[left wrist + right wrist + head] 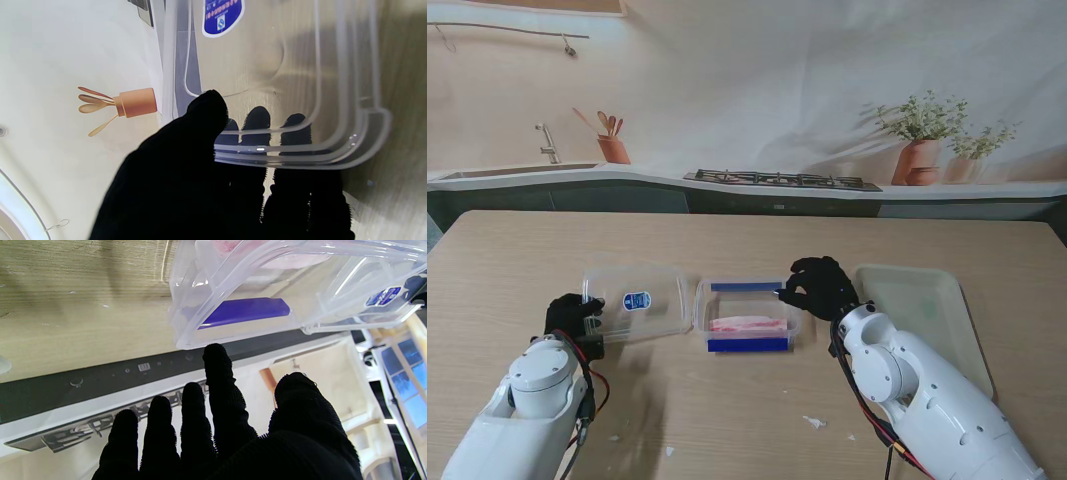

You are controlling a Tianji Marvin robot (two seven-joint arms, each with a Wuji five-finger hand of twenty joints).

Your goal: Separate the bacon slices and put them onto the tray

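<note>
We see our left hand [213, 186] in a black glove holding the edge of a clear plastic lid [300, 100]. The thumb sits on one side and the fingers [257, 121] show through the plastic. A blue sticker [222, 15] is on the lid.

On the wooden counter [747, 400]:
- one clear plastic rectangular container with blue clips [748, 315], centre
- one stack of pink bacon slices [747, 324] inside it; individual slice count cannot be told
- one clear plastic lid with a blue label [639, 302], left
- one pale translucent rectangular tray [927, 310], right
- two black-gloved hands, left [570, 312] and right [820, 286]
</note>
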